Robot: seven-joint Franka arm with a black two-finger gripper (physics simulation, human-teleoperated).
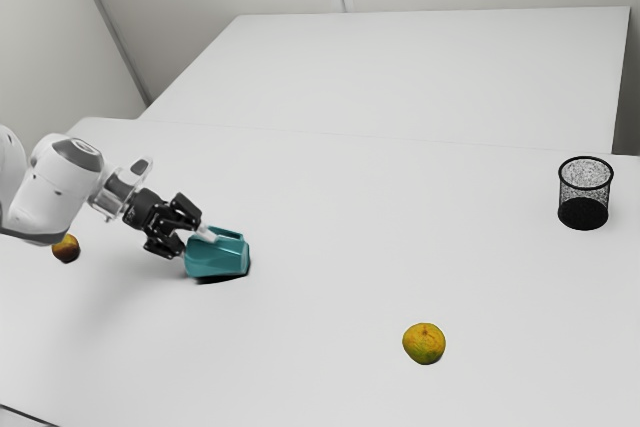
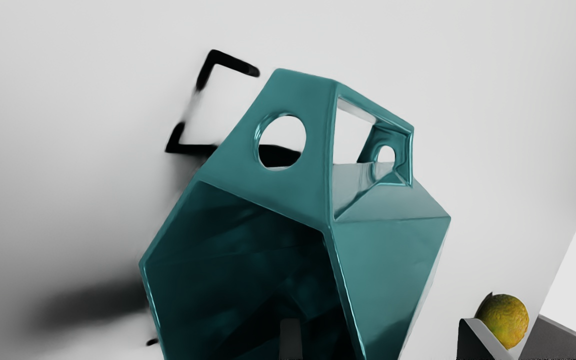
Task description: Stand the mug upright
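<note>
Since the exterior view has the mug (image 1: 215, 258) lying on its side on the worktop (image 1: 330, 367), in from its far left corner, the upright pose is yet to be made. The mouth is turned to the gripper (image 1: 196, 244) and the handle (image 1: 229, 235) is uppermost; the flat-sided body probably lets it lie there without rolling. The arm reaches in at a low slant, presumably to take the wall from the open end. One orange fruit (image 1: 424, 343) sits toward the near edge, and the wire basket (image 1: 584, 193) near the right edge, both well apart from this work.

In the wrist view the fingers (image 2: 290, 342) stand wide: one at the dark mouth, the other outside, with a side wall between them, unclamped. Closing there would likely give a hold for tipping the base down, though the slanted facets could slip.
</note>
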